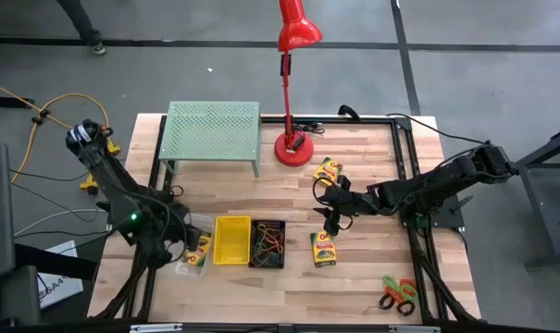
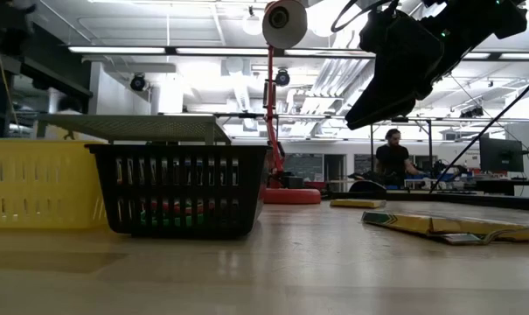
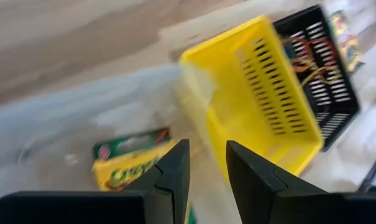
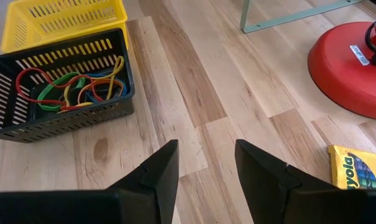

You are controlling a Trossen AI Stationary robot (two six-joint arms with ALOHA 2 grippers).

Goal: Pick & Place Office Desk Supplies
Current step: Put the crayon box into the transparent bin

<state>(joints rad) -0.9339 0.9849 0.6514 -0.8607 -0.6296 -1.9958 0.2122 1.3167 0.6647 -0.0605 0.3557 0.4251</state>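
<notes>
A: Crayon boxes first. How many are put away?

B: One, as far as I can see. It lies in the clear bin near the desk's front-left corner, and the left gripper hangs right over it with its fingers a little apart, gripping nothing. That crayon box shows through the clear wall in the left wrist view.

A: And the other two?

B: Both out on the desk. One crayon box lies just beside the base of the red lamp, toward the back edge. Another crayon box lies right of the black mesh bin, toward the front edge.

A: What is the right arm up to?

B: The right gripper hovers above bare wood between those two loose boxes, fingers apart and empty.

A: Loops?

B: The coloured loops are already in the black mesh bin. The yellow bin, between the clear and black ones, looks empty.

A: Scissors?

B: The scissors lie untouched near the front-right corner, well apart from the bins.

A: So roughly half done?

B: I'd judge a bit less: two boxes and the scissors remain. The green rack at the back edge plays no part.
</notes>
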